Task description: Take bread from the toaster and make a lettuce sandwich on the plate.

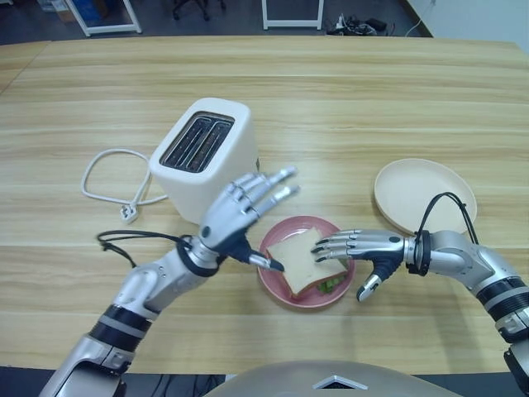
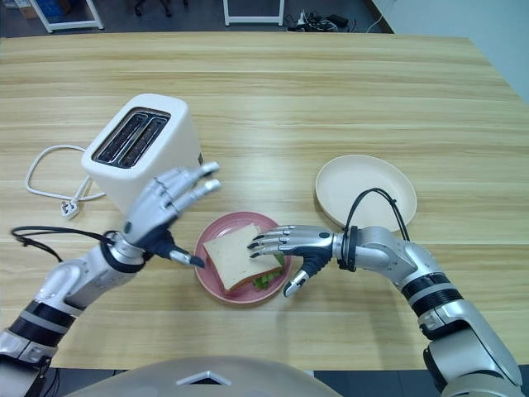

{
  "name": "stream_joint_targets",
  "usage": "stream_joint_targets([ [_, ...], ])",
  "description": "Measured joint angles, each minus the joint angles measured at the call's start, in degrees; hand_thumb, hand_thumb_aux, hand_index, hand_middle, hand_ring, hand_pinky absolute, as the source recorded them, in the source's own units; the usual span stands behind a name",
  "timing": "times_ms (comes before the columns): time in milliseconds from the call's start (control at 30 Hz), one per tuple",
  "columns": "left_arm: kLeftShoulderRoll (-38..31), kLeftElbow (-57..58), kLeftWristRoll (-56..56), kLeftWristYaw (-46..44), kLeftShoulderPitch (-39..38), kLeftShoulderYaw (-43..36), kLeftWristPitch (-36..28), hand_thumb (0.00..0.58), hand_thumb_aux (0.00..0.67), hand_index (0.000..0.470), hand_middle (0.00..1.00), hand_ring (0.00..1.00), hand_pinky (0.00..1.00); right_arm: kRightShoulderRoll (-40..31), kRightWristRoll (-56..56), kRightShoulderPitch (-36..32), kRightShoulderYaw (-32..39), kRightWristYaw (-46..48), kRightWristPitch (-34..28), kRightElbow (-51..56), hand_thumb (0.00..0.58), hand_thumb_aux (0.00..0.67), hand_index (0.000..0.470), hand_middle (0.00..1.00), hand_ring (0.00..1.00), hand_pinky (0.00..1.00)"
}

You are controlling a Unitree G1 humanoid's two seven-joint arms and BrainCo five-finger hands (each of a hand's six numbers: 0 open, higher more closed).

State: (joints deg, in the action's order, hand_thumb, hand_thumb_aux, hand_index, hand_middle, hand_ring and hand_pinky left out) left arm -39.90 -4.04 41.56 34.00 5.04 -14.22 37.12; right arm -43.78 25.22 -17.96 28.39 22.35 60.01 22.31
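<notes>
A: where's the sandwich [image 1: 302,266] at?
B: on the round pink plate [image 1: 307,221], square bread [image 1: 293,252], leafy lettuce [image 1: 331,285] peeking out; right robot hand [image 1: 357,246] flat over its edge, fingers straight, gripping nothing; left robot hand [image 1: 240,211] splayed beside the boxy white toaster [image 1: 202,153]

Sandwich on the pink plate [image 2: 246,220], between the two hands on the table [image 2: 331,99]. The left robot hand [image 2: 161,211], fingers spread and empty, has the toaster [image 2: 136,157] just behind it and the plate rim at its thumb. The right robot hand [image 2: 293,242], fingers extended, reaches over the top bread slice [image 2: 231,258]. Lettuce [image 2: 264,279] shows below its fingertips, and a cream plate [image 2: 364,190] lies beyond its wrist.
</notes>
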Motion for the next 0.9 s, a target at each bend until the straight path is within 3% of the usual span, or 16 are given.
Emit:
stream_joint_targets([
  [133,-1.57,-0.28,-7.54,-4.72,-3.74,5.90,2.02,0.000,0.000,0.000,0.00,0.00,0.00,1.32,-1.91,4.80,-6.27,-6.55,2.18,-0.98,0.000,0.000,0.000,0.00,0.00,0.00],
  [267,-6.24,-2.80,-20.80,-16.77,-11.51,4.21,8.53,0.005,0.003,0.002,0.03,0.03,0.03,0.07,-21.62,11.15,-13.34,-10.57,3.25,-9.76,0.000,0.000,0.000,0.00,0.00,0.00],
  [300,-9.33,-3.52,-24.48,-21.49,-14.86,2.45,11.21,0.478,0.389,0.273,0.58,0.58,0.58,-2.02,-27.38,14.21,-13.73,-9.68,2.99,-12.40,0.000,0.000,0.000,0.27,0.27,0.27],
  [333,-11.84,-4.00,-28.28,-25.73,-17.79,0.73,13.36,0.580,0.670,0.470,1.00,1.00,1.00,-4.53,-31.93,17.55,-13.66,-7.59,1.89,-14.70,0.580,0.665,0.466,1.00,1.00,1.00],
  [467,-16.54,-4.20,-35.95,-37.36,-22.17,-3.17,16.38,0.580,0.670,0.470,1.00,1.00,1.00,-11.06,-41.13,25.52,-9.77,3.79,-1.11,-16.99,0.580,0.670,0.470,1.00,1.00,1.00],
  [600,-16.75,0.56,-34.96,-51.11,-24.03,-10.37,12.73,0.580,0.670,0.470,1.00,1.00,1.00,-14.72,-40.08,29.35,-4.69,17.86,-6.92,-14.15,0.580,0.670,0.470,1.00,1.00,1.00],
  [767,-9.11,5.59,-29.42,-55.19,-19.21,-12.13,9.69,0.580,0.670,0.470,1.00,1.00,1.00,-8.84,-32.76,26.99,-3.52,21.68,-8.55,-8.52,0.580,0.670,0.470,1.00,1.00,1.00],
  [900,-0.19,11.85,-21.29,-49.18,-12.99,-11.97,9.45,0.580,0.670,0.470,1.00,1.00,1.00,0.42,-22.50,21.83,-5.97,13.16,-6.29,-2.88,0.580,0.670,0.470,1.00,1.00,1.00],
])
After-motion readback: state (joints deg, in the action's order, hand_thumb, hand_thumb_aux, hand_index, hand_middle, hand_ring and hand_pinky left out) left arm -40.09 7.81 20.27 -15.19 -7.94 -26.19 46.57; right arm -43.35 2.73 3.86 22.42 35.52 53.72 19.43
